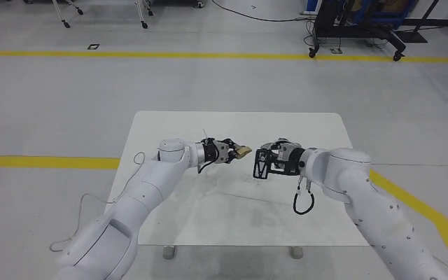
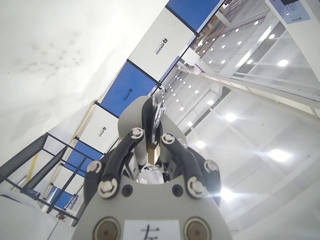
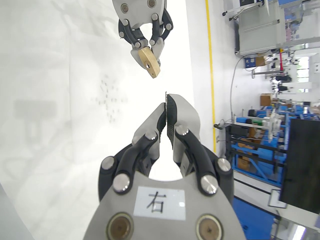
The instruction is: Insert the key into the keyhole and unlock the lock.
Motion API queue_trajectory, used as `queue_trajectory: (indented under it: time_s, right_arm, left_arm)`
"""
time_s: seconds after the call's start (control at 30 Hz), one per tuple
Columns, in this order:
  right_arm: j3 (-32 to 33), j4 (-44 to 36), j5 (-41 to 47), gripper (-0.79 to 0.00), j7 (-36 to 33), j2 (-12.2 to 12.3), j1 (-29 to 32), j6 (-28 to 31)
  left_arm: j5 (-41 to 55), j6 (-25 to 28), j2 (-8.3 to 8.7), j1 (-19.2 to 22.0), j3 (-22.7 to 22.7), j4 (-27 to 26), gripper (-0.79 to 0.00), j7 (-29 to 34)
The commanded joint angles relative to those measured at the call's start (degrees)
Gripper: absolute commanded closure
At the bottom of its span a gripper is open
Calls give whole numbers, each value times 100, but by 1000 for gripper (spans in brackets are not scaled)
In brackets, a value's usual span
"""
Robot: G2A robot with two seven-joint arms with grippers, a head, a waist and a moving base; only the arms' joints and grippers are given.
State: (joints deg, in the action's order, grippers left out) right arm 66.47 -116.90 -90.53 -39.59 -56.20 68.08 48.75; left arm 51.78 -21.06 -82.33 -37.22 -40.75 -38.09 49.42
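Note:
My left gripper [image 1: 234, 150] is shut on a brass padlock [image 1: 243, 150] and holds it in the air over the middle of the white table [image 1: 210, 210]. From its own wrist, the lock's brass body [image 2: 153, 153] and silver shackle [image 2: 158, 116] sit between the fingers. The right wrist view shows the padlock [image 3: 149, 62] with its keyhole end turned toward my right gripper [image 3: 167, 101]. That gripper is shut on a thin key [image 3: 166, 95], seen edge-on, its tip poking out a short way from the fingertips. In the top view the right gripper [image 1: 257, 163] faces the lock with a small gap.
Faint smudges mark the tabletop [image 3: 110, 101] beneath the grippers. A black cable loop [image 1: 303, 203] hangs from the right forearm. Yellow floor lines [image 1: 210, 54] run beyond the table, and a dark wheeled rack [image 1: 364, 28] stands far back right.

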Motion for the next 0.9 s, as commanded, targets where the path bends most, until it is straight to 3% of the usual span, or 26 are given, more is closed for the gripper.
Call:
queue_trajectory:
  time_s: [0.0, 0.2, 0.87]
  right_arm:
    - [-238, -179, -522, 0, -19, 3, -7, 171]
    - [-764, -92, -1062, 0, -117, -68, -197, 138]
    - [-1437, 290, -1112, 0, -510, -296, -672, 198]
  left_arm:
    - [-5, -29, -4, -27, -31, -35, 0, -39]
    - [160, -93, -21, -81, -171, -58, 0, 122]
    - [21, -375, -110, -106, -289, 19, 0, 141]
